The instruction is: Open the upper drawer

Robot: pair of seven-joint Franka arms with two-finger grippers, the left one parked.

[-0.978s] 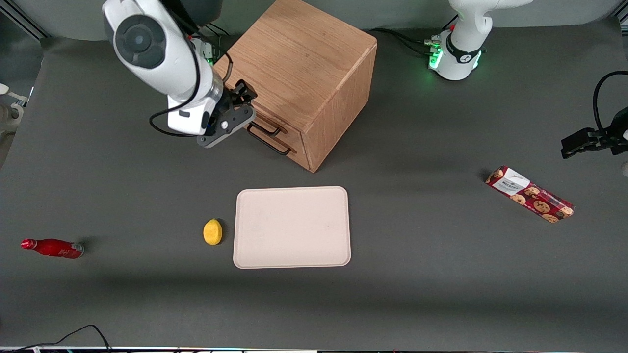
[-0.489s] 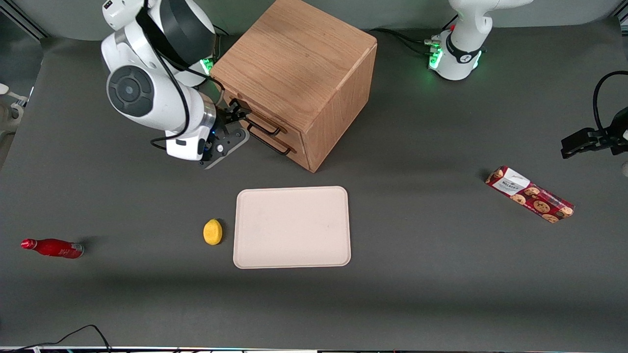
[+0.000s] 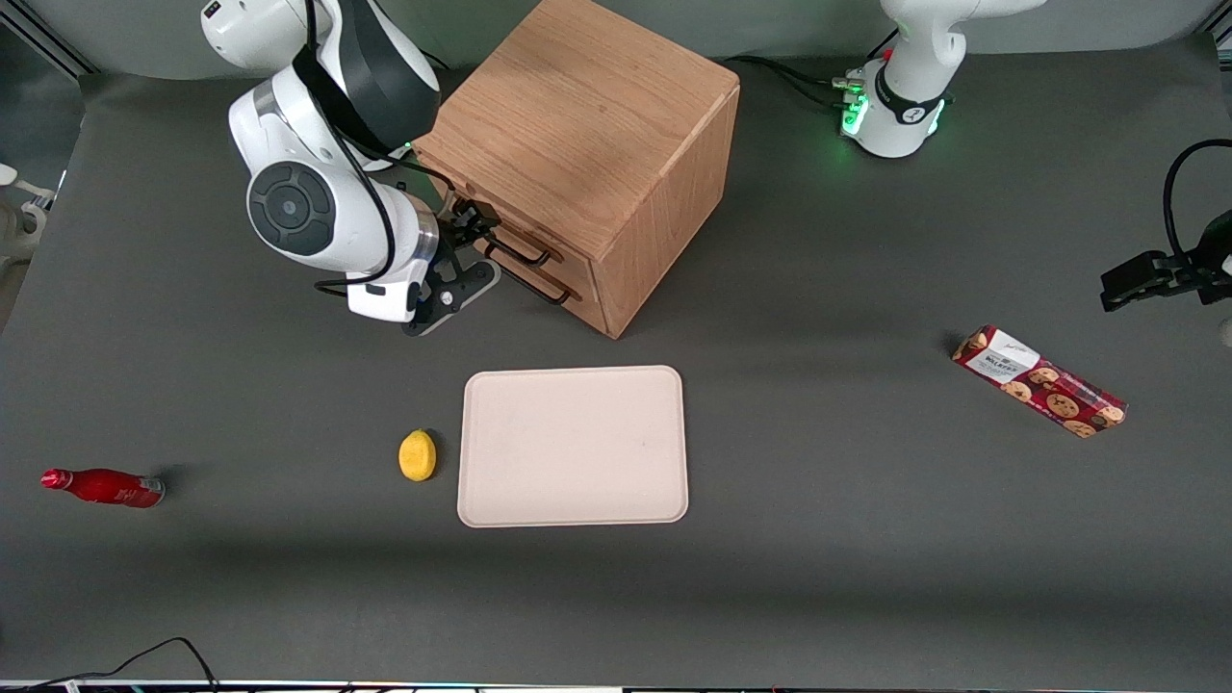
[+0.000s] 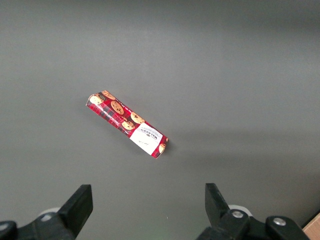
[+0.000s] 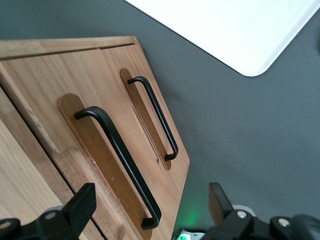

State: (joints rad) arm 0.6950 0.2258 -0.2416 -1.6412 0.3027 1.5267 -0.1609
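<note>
The oak cabinet (image 3: 577,125) stands toward the working arm's end of the table. Its upper drawer (image 3: 555,252) (image 5: 55,90) is shut, with its thin black handle (image 3: 520,252) (image 5: 120,165) above the lower drawer's twin handle (image 3: 527,282) (image 5: 155,120). My right gripper (image 3: 474,227) (image 5: 150,205) is open above the front of the upper drawer. Its fingers stand wide apart above the upper handle, not touching it.
A cream tray (image 3: 573,445) (image 5: 225,25) lies nearer the front camera than the cabinet, with a lemon (image 3: 417,454) beside it. A red bottle (image 3: 104,487) lies at the working arm's end. A cookie box (image 3: 1039,380) (image 4: 127,123) lies toward the parked arm's end.
My right arm has swung down and in toward the drawer fronts. The gripper has come down a little but is still above the upper handle. The drawers have not moved.
</note>
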